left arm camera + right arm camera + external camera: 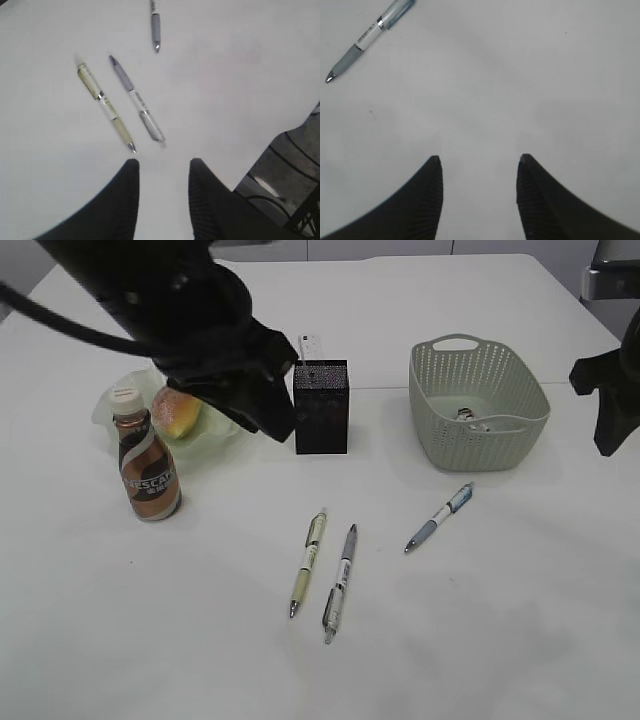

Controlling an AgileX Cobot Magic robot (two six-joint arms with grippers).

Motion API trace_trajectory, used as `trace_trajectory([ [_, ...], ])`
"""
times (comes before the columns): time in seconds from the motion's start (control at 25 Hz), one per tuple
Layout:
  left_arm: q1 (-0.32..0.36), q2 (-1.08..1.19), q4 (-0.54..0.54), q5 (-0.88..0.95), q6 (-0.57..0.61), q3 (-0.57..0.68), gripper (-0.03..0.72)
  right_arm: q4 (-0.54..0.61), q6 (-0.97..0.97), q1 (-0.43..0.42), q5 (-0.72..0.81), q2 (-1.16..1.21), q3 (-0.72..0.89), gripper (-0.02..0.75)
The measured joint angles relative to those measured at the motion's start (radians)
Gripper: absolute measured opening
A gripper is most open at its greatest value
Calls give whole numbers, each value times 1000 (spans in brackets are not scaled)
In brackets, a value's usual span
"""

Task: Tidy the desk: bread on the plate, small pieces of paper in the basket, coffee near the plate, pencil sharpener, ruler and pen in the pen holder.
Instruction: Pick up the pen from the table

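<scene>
My left gripper (162, 167) and right gripper (479, 162) show black, finely ribbed fingers against the plain white table (500, 640). At centre frame: a pale yellow-green pen (308, 562) with a clear section, a grey pen (340, 582), and to the right a blue pen (440, 516) with white barrel and grey grip. Upper centre, the pen holder (321, 408) is black with fine speckle. The basket (478, 405) is pale sage green, perforated. At left, the coffee bottle (146, 462) is brown with a white swirl and cream cap. Behind it sits orange-yellow bread (176, 411) on a pale green plate (215, 428).

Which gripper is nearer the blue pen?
Right. The right gripper hangs open high above the table, well to the right of the blue pen, toward the basket side; the left gripper is open beyond the other two pens.
</scene>
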Motion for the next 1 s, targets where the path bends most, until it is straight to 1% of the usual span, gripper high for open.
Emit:
trace_trajectory([
  [0.12, 0, 78, 66, 66, -105, -77, 245, -13, -2, 0, 0, 0, 0, 382],
  [0.28, -2, 177, 126, 145, -192, -168, 245, -15, -5, 0, 0, 8, 0, 382],
  [0.48, -4, 275, 156, 158, -248, -246, 245, -8, -5, 0, 0, 102, 0, 382],
  [0.6, -4, 318, 160, 158, -273, -253, 245, 10, -9, -12, -4, 152, 0, 382],
  [0.72, -4, 364, 162, 158, -289, -253, 244, 64, -23, -63, -4, 163, 0, 382],
  [0.92, -4, 433, 166, 158, -294, -254, 244, 189, -61, -224, -4, 163, 0, 382],
  [1.0, -4, 458, 168, 158, -294, -254, 244, 209, -61, -278, -5, 164, 0, 382],
])
